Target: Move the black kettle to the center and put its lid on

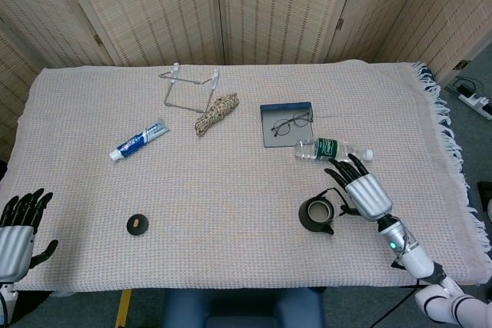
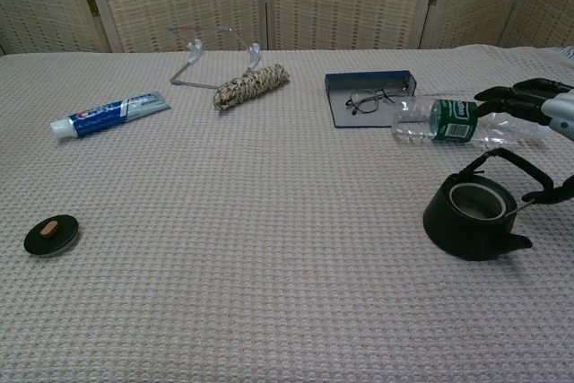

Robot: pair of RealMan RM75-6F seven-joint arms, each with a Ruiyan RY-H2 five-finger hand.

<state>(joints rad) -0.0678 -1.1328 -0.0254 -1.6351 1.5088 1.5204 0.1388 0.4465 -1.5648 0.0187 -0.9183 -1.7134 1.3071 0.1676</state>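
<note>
The black kettle (image 1: pixel 317 215) (image 2: pixel 473 221) stands lidless at the table's front right, its handle arching up on its right side. My right hand (image 1: pixel 361 192) (image 2: pixel 538 105) hovers over that handle with fingers spread, and its thumb touches the handle from the right. Nothing is closed in its grasp. The round black lid (image 1: pixel 137 224) (image 2: pixel 51 233) lies flat far away at the front left. My left hand (image 1: pixel 17 232) hovers over the table's front left corner, fingers apart and holding nothing; the chest view does not show it.
A clear water bottle (image 1: pixel 334 150) (image 2: pixel 457 120) lies just behind the kettle, under my right hand's fingertips. Behind it sits a blue case with glasses (image 1: pixel 287 124) (image 2: pixel 372 98). A rope bundle (image 1: pixel 217 113), wire stand (image 1: pixel 188 86) and toothpaste tube (image 1: pixel 139 140) lie further back left.
</note>
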